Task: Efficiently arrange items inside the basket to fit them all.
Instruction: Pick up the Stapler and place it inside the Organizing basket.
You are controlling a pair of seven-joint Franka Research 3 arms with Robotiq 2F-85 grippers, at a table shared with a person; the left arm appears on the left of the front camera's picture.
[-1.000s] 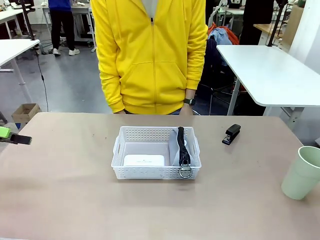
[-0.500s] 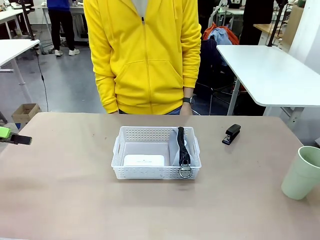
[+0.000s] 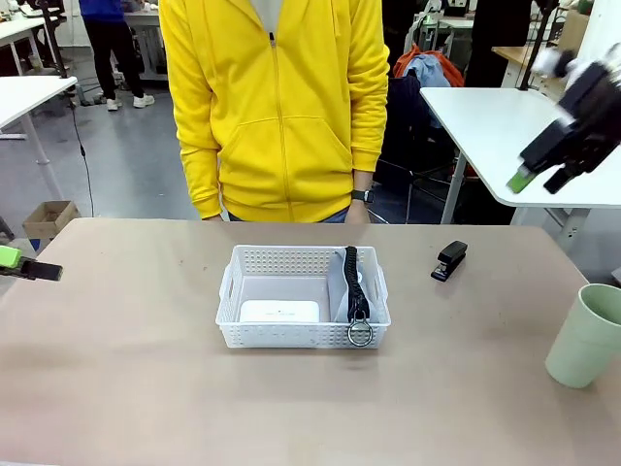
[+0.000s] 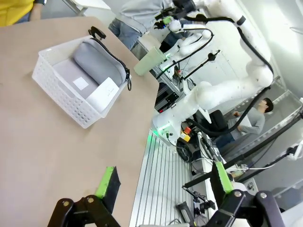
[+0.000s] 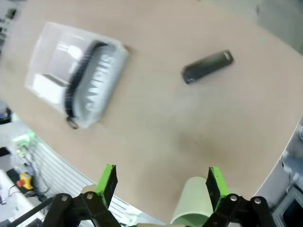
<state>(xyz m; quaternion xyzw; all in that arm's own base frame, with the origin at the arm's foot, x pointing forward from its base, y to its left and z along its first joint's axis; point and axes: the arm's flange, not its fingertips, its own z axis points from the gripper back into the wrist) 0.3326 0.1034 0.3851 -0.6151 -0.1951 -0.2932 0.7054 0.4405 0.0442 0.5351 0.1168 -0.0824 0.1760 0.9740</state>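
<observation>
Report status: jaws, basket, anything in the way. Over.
Left gripper, right gripper: jaws open, empty. Basket holds pouch and white box; stapler, cup outside on table. Person stands at far edge.

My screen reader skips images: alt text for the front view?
White basket mid-table holds a grey pouch on edge and a white box; black stapler and green cup sit outside to its right, right gripper open above.
</observation>
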